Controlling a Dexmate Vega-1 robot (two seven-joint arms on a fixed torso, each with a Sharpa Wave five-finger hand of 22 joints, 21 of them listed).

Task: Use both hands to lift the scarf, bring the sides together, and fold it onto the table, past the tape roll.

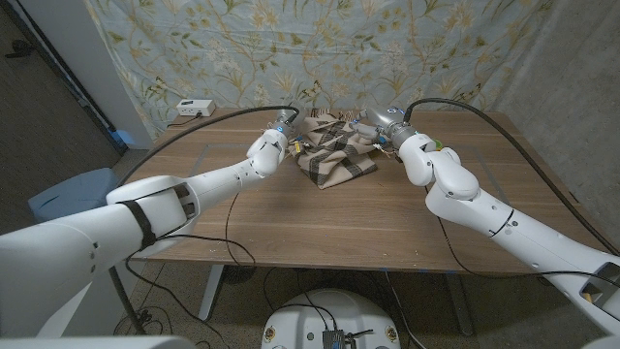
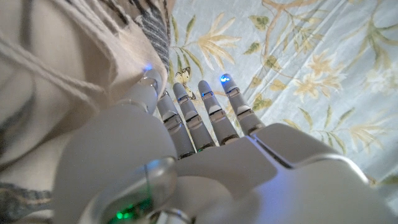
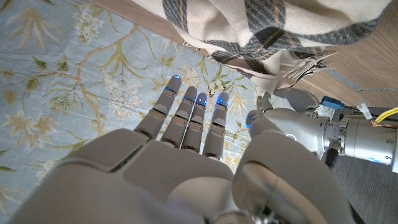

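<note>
The plaid beige and grey scarf (image 1: 332,150) lies bunched in a heap at the back middle of the wooden table (image 1: 320,218). My left hand (image 1: 280,127) is at the scarf's far left corner. Its fingers (image 2: 208,112) are straight and apart, and the cloth (image 2: 56,68) lies against the thumb side with nothing between thumb and fingers. At the scarf's far right corner is my right hand (image 1: 372,123), fingers (image 3: 186,115) straight, thumb apart, holding nothing. The scarf's fringed edge (image 3: 273,43) lies just beyond them, and my left hand (image 3: 323,130) shows beside it.
A white box (image 1: 195,107) sits at the table's back left corner. A flowered curtain (image 1: 320,48) hangs close behind the table. A blue seat (image 1: 68,192) stands off the table's left side. Bare wood lies in front of the scarf.
</note>
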